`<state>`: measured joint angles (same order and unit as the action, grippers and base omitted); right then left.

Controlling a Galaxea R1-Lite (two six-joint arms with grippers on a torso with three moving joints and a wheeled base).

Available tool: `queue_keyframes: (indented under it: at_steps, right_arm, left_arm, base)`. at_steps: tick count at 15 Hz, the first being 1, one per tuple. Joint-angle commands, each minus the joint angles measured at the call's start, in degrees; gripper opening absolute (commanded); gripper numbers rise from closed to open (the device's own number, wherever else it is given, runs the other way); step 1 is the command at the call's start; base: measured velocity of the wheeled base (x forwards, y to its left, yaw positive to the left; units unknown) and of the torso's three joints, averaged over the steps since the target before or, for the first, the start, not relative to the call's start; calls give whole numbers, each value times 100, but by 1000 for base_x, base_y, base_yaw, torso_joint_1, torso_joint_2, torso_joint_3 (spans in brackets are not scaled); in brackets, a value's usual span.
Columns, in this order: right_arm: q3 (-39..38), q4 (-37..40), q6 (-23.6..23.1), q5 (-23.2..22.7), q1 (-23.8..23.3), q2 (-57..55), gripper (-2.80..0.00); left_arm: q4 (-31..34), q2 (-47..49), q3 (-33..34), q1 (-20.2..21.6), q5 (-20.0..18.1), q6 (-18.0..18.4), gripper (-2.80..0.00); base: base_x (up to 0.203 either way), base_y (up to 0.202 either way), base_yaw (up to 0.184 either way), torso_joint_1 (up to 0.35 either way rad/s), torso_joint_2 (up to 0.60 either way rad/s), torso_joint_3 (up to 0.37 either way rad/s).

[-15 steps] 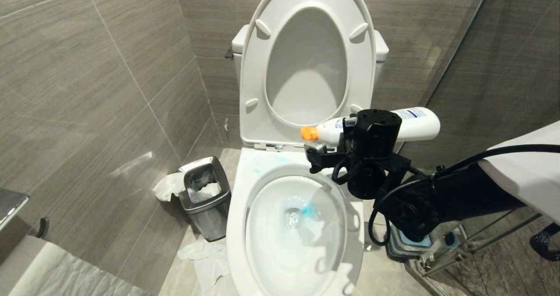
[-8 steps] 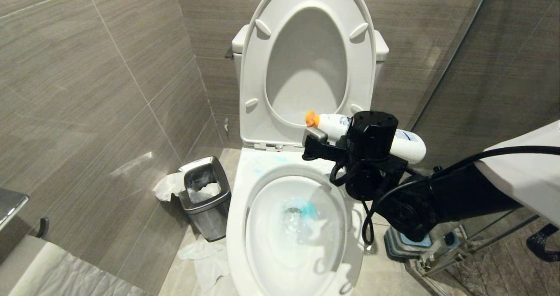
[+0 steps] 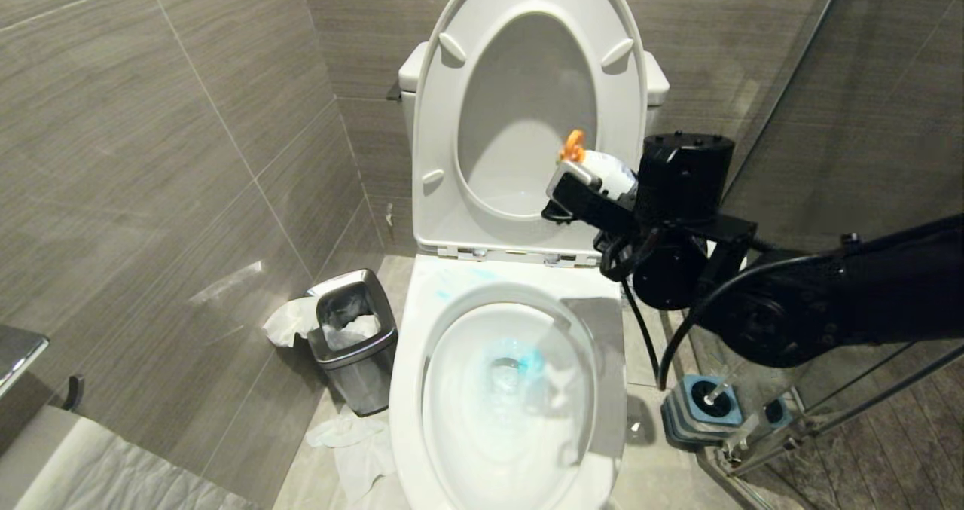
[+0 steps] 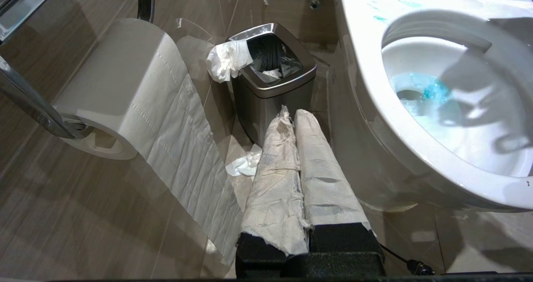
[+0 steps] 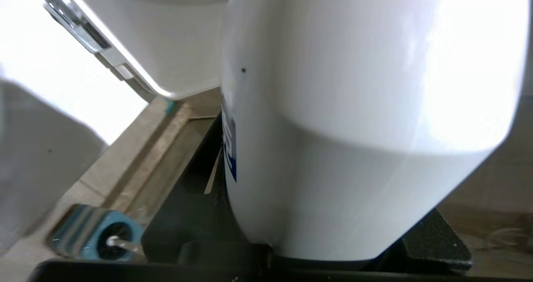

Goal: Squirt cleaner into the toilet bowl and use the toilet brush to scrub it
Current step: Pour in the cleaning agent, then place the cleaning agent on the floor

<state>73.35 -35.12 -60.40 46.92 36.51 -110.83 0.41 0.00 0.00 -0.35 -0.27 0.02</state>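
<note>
Right now your right gripper (image 3: pixel 584 186) has its jaws clenched on the white cleaner bottle (image 3: pixel 606 171), gripping it across the body so the orange nozzle (image 3: pixel 574 147) points up and away from the basin; held this way nothing more should drip out. It hangs above the rear right corner of the toilet bowl (image 3: pixel 422 344), in front of the raised seat (image 3: pixel 527 111) and lid. You can see why the bottle looks finished with: turquoise cleaner (image 3: pixel 527 359) already tints the water at the drain, and pale smears mark the rim near the hinges.

Your next target, the toilet brush (image 3: pixel 712 397), stands in its blue-grey holder (image 3: pixel 697 416) on the floor just right of the bowl, handle up, so I judge the bottle must be set down first.

Your left gripper (image 4: pixel 297 148), its jaws wrapped in paper and pressed together with nothing between them, idles near the toilet paper roll.
</note>
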Motion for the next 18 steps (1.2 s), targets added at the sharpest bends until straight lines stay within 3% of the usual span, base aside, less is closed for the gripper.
queue_keyframes:
  at_steps: [1,3,6,10,15,18]
  right_arm:
    - [414,1469,699,-139,-9,676,-280]
    - [872,2572,1562,-344,-10,895,-280]
    - [1590,3676,3343,-554,-52,935,-280]
    - [1684,3834,4817,-1541,-724,1113,-280]
    - [1365,3823,5765,-2535,-1692,1560,-280]
    - [891,3673,5852,-2962,-2167,1761,-280]
  left_arm:
    - [2,9,9,0,0,-2,-280]
    - [2,9,9,0,0,-2,-280]
    - [2,9,9,0,0,-2,-280]
    - [2,9,9,0,0,-2,-280]
    - [2,9,9,0,0,-2,-280]
    - [2,9,9,0,0,-2,-280]
  base:
    - [0,0,0,0,0,0]
    - [0,0,0,0,0,0]
    - [0,0,0,0,0,0]
    - [0,0,0,0,0,0]
    - [0,0,0,0,0,0]
    - [0,0,0,0,0,0]
